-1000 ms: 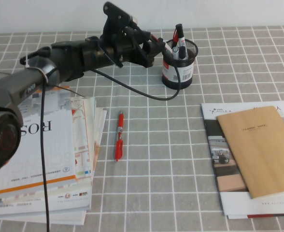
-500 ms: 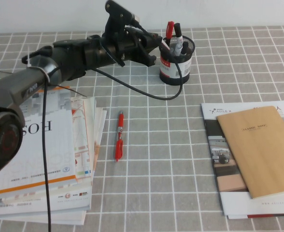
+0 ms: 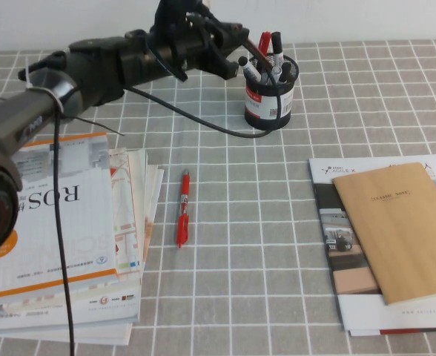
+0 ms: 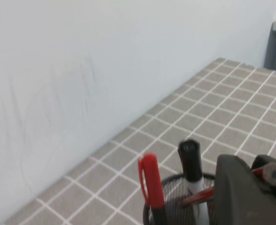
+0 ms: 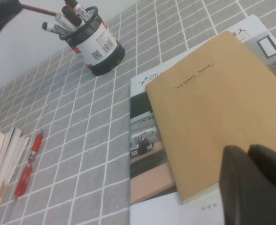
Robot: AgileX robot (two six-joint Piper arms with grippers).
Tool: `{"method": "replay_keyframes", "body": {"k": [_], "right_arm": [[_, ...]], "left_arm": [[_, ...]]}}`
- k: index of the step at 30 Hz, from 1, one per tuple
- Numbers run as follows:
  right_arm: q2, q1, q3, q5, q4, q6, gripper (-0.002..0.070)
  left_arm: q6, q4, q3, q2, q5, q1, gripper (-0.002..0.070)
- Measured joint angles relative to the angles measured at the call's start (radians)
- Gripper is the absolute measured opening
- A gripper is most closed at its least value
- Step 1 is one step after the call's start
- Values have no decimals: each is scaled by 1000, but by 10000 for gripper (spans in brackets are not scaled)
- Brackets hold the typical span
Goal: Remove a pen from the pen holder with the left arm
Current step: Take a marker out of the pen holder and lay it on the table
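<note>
Gripping a pen (image 3: 256, 55), left claw (image 3: 238, 42) rose; right claw (image 5: 247, 157) hangs short of notebook (image 5: 213, 103).

The high camera looks down from the near side across the whole table (image 3: 277, 245), up to the far wall (image 4: 81, 70). The left wrist camera sits just above the pen holder (image 3: 269, 95) — very close, facing that wall. The right wrist camera hangs low beyond the near side of the notebook (image 5: 213, 103) at the right, facing far-left; it shares the pen holder and left gripper (image 3: 242, 48), clamped on a pen (image 5: 39, 8), with the high view.
</note>
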Motion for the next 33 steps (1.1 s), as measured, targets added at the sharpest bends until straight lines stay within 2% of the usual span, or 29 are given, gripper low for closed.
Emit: {"method": "replay_keyframes", "body": {"k": [8,11,14,17,23,28,33], "right_arm": [[0,0,0,0,0,0,-13],[0,0,0,0,0,0,-13],[0,0,0,0,0,0,-13],[0,0,0,0,0,0,-13],[0,0,0,0,0,0,-13],[0,0,0,0,0,0,-13],[0,0,0,0,0,0,-13]], "left_arm": [[0,31,0,-95,6,0,25],[-7,109,0,-148,12,0,25],[-74,231,0,-202,25,0,25],[-264,415,0,-262,46,0,25],[-799,921,-8,-382,184,0,25],[-1091,1130,-9,-430,375,0,25],[-1253,1245,-10,-428,561,0,25]]}}
